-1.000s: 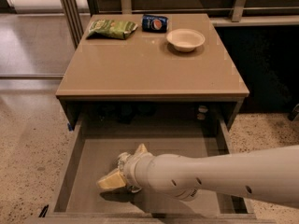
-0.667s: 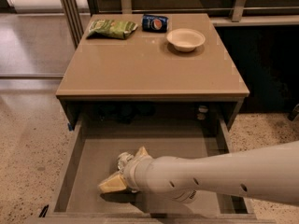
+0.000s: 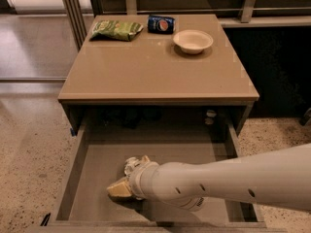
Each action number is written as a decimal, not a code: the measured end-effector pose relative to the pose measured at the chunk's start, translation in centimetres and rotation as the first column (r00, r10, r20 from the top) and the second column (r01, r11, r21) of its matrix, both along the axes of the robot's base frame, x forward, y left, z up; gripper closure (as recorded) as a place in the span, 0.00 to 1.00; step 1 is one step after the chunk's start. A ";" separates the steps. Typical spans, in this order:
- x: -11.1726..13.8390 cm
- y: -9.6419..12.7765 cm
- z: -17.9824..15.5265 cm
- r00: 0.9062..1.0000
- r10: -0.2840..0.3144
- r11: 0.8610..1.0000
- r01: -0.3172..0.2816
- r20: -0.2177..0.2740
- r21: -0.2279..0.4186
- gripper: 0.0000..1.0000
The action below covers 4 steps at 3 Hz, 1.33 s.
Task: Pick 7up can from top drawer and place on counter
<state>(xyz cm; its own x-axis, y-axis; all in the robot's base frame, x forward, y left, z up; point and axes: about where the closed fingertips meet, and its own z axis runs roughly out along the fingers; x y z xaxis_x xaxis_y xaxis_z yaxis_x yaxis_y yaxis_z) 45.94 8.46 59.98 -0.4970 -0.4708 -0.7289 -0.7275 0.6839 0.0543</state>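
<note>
The top drawer (image 3: 97, 154) stands pulled out below the counter (image 3: 146, 72). My gripper (image 3: 127, 176) is down inside the drawer, left of its middle, close to the drawer floor. My white arm reaches in from the lower right. A small whitish, crumpled-looking thing, which I take for the 7up can (image 3: 130, 165), sits right at the gripper's tip. Most of the can is hidden by the gripper.
On the counter's far edge lie a green chip bag (image 3: 116, 29), a dark blue Pepsi can (image 3: 161, 24) on its side and a cream bowl (image 3: 193, 41). A small silvery object (image 3: 210, 116) sits at the drawer's back right. Speckled floor lies to the left.
</note>
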 end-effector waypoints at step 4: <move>0.0 0.0 0.0 1.000 0.000 1.000 0.000 0.000 0.000 1.00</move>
